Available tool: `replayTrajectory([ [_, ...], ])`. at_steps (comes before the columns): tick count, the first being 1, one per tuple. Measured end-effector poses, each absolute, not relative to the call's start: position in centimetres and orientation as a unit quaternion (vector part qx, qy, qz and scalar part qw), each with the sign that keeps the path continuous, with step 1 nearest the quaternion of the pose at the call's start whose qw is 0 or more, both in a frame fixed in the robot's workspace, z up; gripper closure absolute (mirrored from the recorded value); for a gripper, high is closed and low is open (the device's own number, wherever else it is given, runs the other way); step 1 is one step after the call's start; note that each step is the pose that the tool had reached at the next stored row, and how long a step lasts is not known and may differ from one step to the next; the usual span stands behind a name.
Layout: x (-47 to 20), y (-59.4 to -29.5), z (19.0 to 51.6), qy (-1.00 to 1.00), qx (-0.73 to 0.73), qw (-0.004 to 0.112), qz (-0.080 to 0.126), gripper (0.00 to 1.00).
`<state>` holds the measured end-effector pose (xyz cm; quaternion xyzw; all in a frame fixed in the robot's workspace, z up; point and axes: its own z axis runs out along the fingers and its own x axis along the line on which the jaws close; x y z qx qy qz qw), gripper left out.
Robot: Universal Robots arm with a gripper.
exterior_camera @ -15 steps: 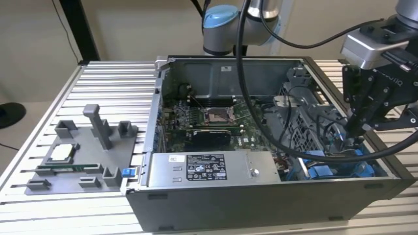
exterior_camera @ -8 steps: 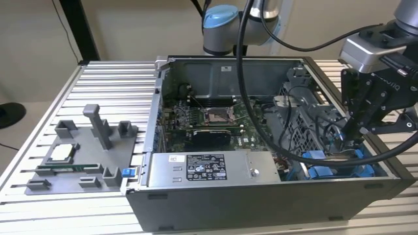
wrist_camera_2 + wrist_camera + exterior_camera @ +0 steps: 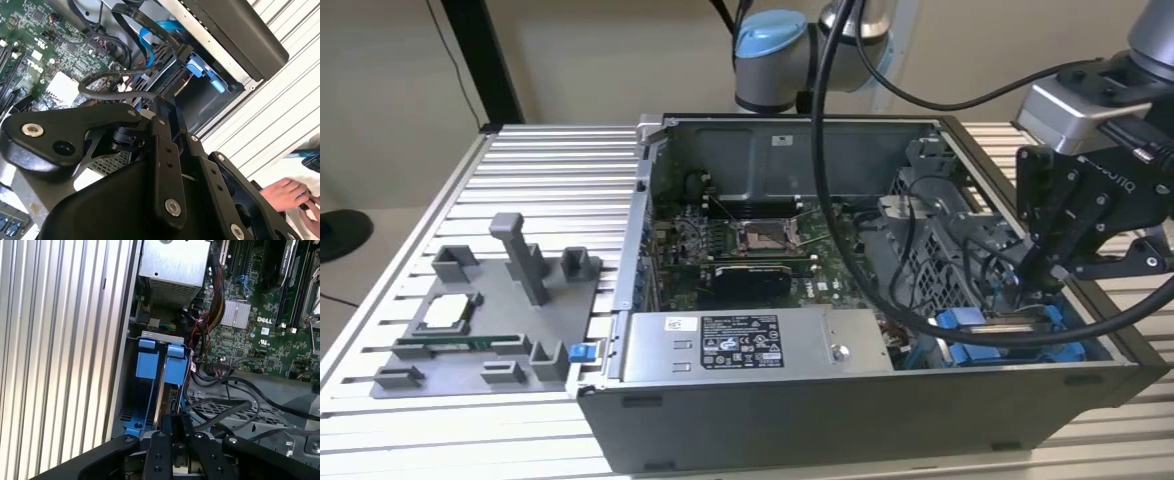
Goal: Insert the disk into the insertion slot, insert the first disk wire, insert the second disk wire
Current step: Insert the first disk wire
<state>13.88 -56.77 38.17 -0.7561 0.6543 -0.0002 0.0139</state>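
Ribbed metal table (image 3: 534, 170) carries an open computer case (image 3: 854, 420) and grey fixture (image 3: 467, 355).

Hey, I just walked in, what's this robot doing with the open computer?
A robot arm reaches into the open computer case, its pincer down at the corner drive bay on the exterior view's right. The disk, in its blue carrier, appears seated in the insertion slot, and the pincer hangs just over it among black cables.
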Motion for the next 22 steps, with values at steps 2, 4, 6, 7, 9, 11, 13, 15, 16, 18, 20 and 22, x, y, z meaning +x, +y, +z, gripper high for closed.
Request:
replayTrajectory([
  [2,14.1,-56.8,38.0,0.655,-0.756,0.012,0.002,1.00],
  [4,14.3,-56.8,37.8,0.655,-0.756,0.010,0.005,1.00],
  [6,14.6,-56.8,37.6,0.655,-0.755,0.007,0.007,1.00],
  [7,14.7,-56.8,37.5,0.655,-0.755,0.006,0.009,1.00],
  [9,15.1,-56.8,37.4,0.655,-0.755,0.004,0.012,1.00],
  [11,15.4,-56.8,37.2,0.655,-0.755,0.001,0.015,1.00],
  [13,15.6,-56.8,37.1,0.655,-0.755,-0.003,0.019,1.00],
  [15,15.6,-56.8,37.0,0.656,-0.755,-0.007,0.024,1.00],
  [16,15.7,-56.8,36.9,0.656,-0.754,-0.009,0.027,1.00],
  [18,15.8,-56.8,36.9,0.656,-0.754,-0.014,0.033,1.00],
  [20,16.0,-56.8,36.8,0.656,-0.753,-0.019,0.038,1.00],
  [22,16.2,-56.8,36.7,0.656,-0.753,-0.023,0.043,1.00],
])
